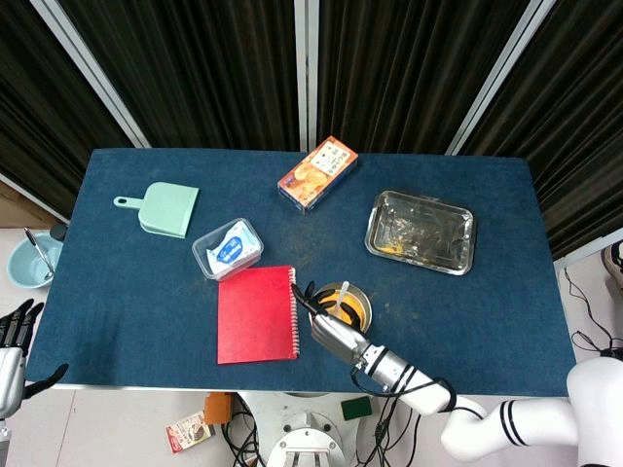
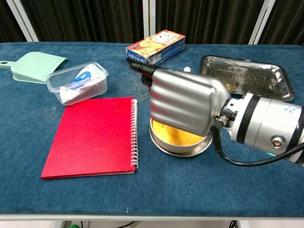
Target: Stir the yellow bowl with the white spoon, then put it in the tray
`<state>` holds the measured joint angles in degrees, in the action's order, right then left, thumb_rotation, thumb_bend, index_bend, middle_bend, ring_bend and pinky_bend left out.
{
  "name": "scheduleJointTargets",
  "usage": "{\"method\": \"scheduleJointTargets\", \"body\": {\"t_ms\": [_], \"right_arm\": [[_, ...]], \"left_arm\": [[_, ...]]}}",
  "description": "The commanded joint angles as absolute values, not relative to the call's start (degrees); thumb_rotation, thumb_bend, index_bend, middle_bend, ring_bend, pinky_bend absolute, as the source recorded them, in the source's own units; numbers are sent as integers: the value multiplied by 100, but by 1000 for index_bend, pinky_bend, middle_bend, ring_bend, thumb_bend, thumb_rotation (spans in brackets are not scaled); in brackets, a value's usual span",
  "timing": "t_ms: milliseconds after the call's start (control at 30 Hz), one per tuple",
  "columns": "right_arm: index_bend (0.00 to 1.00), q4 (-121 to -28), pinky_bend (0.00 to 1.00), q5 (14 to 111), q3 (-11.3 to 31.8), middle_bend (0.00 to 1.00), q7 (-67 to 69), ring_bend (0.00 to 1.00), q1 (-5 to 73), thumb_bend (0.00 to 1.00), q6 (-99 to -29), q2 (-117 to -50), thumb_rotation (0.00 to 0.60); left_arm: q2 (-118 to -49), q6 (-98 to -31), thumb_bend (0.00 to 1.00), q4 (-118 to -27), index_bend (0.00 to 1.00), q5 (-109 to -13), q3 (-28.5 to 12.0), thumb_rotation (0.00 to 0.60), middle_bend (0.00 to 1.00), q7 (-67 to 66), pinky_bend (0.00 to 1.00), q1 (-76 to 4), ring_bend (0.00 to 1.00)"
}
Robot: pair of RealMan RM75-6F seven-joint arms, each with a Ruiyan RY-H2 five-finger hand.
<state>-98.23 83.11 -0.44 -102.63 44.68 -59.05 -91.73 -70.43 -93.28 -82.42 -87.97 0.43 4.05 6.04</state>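
Observation:
The yellow bowl (image 1: 348, 309) stands near the table's front edge, just right of the red notebook. In the chest view my right hand (image 2: 184, 105) covers most of the bowl (image 2: 181, 141). The white spoon (image 1: 341, 295) stands in the bowl with its handle pointing away from me; only its tip (image 2: 188, 70) shows past the hand in the chest view. My right hand (image 1: 328, 328) grips the spoon from the near side. The steel tray (image 1: 421, 232) lies to the back right, also seen as the tray (image 2: 247, 76). My left hand (image 1: 12, 341) hangs off the table's left corner, fingers spread, holding nothing.
A red spiral notebook (image 1: 256, 313) lies left of the bowl. Behind it are a clear plastic box (image 1: 228, 248), a green dustpan (image 1: 164, 208) and an orange carton (image 1: 317, 172). A blue bowl (image 1: 27, 261) sits off the table's left side.

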Motion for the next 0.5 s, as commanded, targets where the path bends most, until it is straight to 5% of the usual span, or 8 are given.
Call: {"method": "scheduleJointTargets", "body": {"t_ms": [33, 500], "right_arm": [[817, -9741, 0, 8170, 52, 474, -9497, 243, 4155, 477, -6315, -9245, 600], [817, -9791, 0, 8000, 319, 475, -7625, 242, 3626, 477, -7030, -9130, 600]], "left_arm": [[-7021, -9316, 115, -8288, 71, -8804, 49, 600, 52, 360, 121, 597, 80], [-6761, -9315, 116, -8817, 70, -8947, 31, 600, 52, -75, 121, 493, 80]]}}
